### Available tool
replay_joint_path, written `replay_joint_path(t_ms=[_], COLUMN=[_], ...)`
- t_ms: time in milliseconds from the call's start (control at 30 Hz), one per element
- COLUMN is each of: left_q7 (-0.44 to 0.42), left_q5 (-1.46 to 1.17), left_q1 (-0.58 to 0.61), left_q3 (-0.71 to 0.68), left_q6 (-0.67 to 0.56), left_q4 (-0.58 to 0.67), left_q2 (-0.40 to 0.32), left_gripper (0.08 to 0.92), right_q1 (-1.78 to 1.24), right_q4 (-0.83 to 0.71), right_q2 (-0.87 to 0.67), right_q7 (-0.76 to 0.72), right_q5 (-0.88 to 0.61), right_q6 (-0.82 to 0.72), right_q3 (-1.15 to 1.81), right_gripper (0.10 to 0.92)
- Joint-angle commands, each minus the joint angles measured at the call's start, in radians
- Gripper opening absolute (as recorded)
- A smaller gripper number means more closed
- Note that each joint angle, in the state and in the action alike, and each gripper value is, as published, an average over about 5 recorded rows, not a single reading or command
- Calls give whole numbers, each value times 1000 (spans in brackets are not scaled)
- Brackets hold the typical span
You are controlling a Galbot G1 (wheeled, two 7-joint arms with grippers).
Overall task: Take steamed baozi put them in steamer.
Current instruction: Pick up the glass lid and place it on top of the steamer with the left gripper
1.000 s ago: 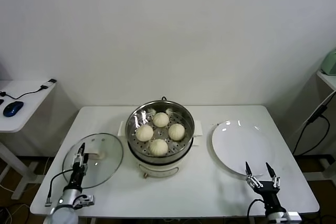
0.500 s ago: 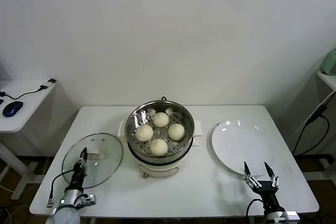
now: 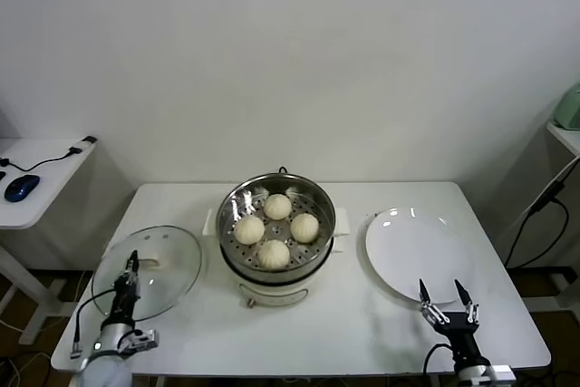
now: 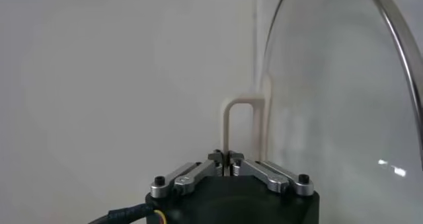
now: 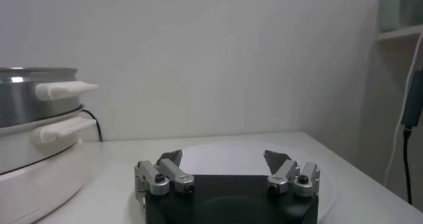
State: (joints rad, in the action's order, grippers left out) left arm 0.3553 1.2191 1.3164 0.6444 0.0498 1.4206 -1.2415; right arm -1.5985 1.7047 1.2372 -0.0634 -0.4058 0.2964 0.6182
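Overhead, the head view shows one white table [image 3: 381, 333] carrying one steamer [image 3: 276, 228], one glass lid [image 3: 149, 260] and one white plate [image 3: 412, 256]. Four steamed baozi [image 3: 274, 253] sit on the perforated tray inside the steamer, one toward the wall, two side by side in the middle, one toward the robot. The plate lies to the steamer's right; the lid is held to its left, reaching past the table's left edge. One left gripper [image 3: 130, 269] stands at the middle of the lid with its fingers closed on the lid's white handle. One right gripper [image 3: 444, 296] waits at the near right edge of the table, just by the plate's rim, its two fingers spread apart and holding nothing. One side table with a blue mouse [image 3: 22, 188] stands far left.

Next, the left wrist view shows the fingers closed on the lid's white handle [image 4: 239, 123], with the curved rim beyond.

Lastly, the right wrist view shows two separated fingertips [image 5: 170, 158], the plate beyond, the steamer's white side handles [image 5: 65, 89] off to one side.
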Motion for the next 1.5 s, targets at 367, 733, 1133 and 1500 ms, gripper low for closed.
replay_joint_path(t_ms=[367, 733, 1133, 1500], left_q7=[-385, -488, -659, -722], left_q5=[-246, -27, 272, 431], left_q1=[123, 23, -166, -237], left_q3=[105, -199, -617, -763], left_q6=[263, 495, 650, 701], left_q4=[594, 799, 758, 613], left_q2=[125, 134, -43, -227], left_gripper=[132, 132, 132, 132], right_q1=[-3, -2, -15, -23], right_q4=[52, 67, 58, 39], right_q2=[4, 8, 10, 13], right_q7=[82, 100, 95, 84], right_q5=[67, 90, 89, 83], right_q6=[-79, -88, -74, -50], right_q3=[17, -2, -3, 8], right_gripper=[823, 823, 823, 823])
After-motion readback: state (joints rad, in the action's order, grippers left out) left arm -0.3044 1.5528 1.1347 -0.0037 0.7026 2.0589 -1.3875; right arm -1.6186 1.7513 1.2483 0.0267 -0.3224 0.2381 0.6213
